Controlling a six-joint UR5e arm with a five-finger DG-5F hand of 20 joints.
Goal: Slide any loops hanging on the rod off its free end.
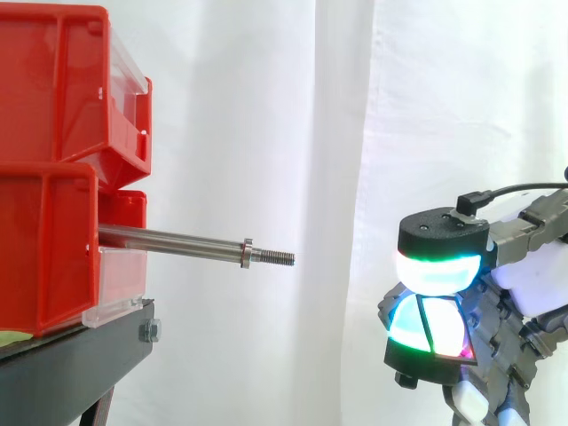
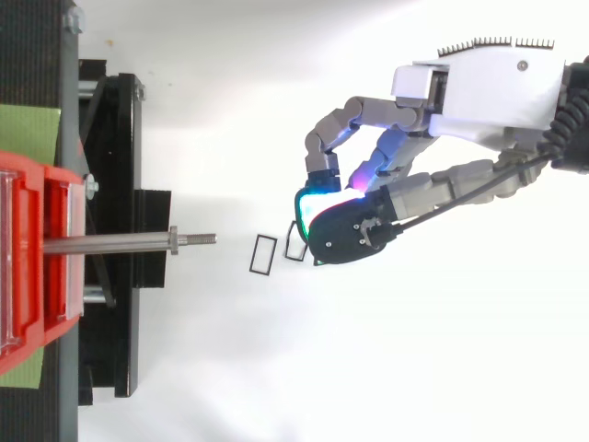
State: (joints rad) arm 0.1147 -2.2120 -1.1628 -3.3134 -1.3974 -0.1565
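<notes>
Sliding looks finished: two black rectangular loops (image 2: 263, 254) sit just beside the hand (image 2: 354, 230), off the bare steel rod (image 2: 110, 244) beyond; its grip I cannot tell; next, stay almost in place.

Past the rod's (image 2: 110, 244) free end it's open room out to the hand (image 2: 354, 230), bar two small loops (image 2: 252, 255) between; red bins (image 1: 53, 177) and black stand (image 1: 80, 355) wall off its base.

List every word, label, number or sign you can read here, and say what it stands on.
None: no text can be read in either view. The red bins, the rod, the black stand, the hand and the two black loops bear no legible print.
</notes>
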